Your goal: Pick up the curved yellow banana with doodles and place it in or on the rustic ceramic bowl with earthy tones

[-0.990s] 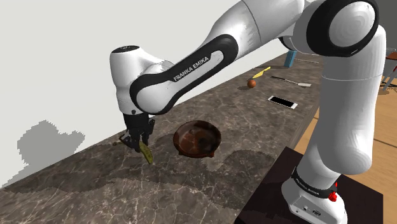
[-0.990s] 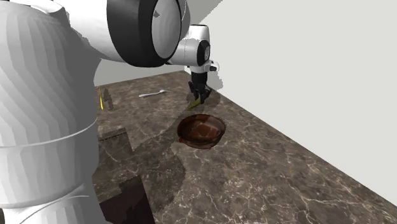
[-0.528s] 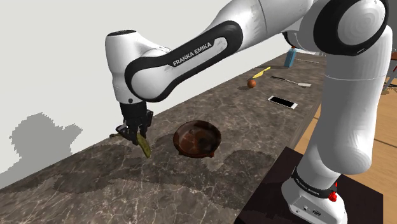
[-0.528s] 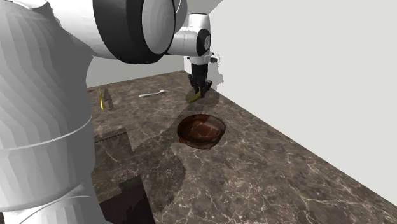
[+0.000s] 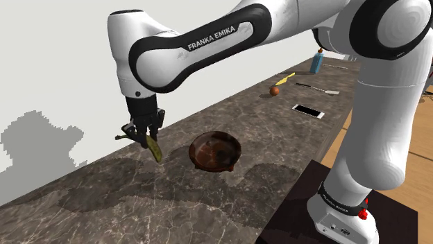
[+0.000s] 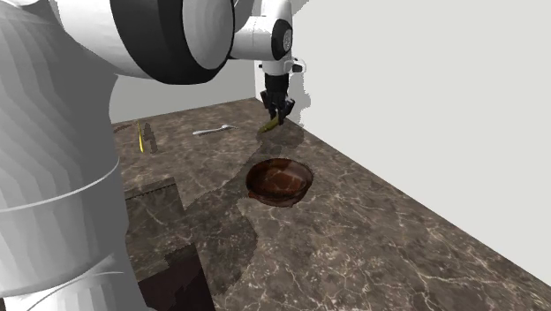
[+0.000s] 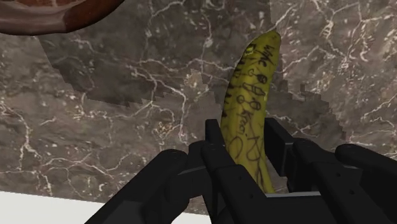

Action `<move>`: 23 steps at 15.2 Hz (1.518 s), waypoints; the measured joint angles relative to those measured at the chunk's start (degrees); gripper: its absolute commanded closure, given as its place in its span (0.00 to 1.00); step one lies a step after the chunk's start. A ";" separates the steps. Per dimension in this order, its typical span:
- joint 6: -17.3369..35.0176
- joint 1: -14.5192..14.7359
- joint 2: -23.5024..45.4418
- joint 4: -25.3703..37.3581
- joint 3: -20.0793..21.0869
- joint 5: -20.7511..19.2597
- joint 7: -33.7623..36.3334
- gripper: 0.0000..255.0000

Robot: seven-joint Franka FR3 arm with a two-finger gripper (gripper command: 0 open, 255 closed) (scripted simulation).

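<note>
One risk: gripper (image 5: 144,132) clenched on banana (image 5: 155,148) near its middle, hanging above counter (image 5: 264,132); bowl (image 5: 216,151) at its 3 o'clock, shoulder view. A free end may swing, clip rim, slip.

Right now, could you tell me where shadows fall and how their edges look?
Shoulder view: a grey shadow on the wall has jagged edges. Wrist view: a stair-stepped shadow crosses the counter beside the banana. Second exterior view: wall shadow behind the tool.
</note>
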 measured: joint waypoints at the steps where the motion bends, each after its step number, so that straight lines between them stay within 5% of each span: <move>1: -0.72 -0.07 -0.34 0.42 0.04 0.20 -0.13 1.00; 7: -4.91 -0.06 -0.68 4.34 0.13 0.51 -0.49 1.00; 15: -1.97 -5.13 -17.63 -13.75 -2.29 9.60 -10.22 1.00; 23: -2.59 -6.51 -34.22 -29.58 -8.95 15.66 -21.36 1.00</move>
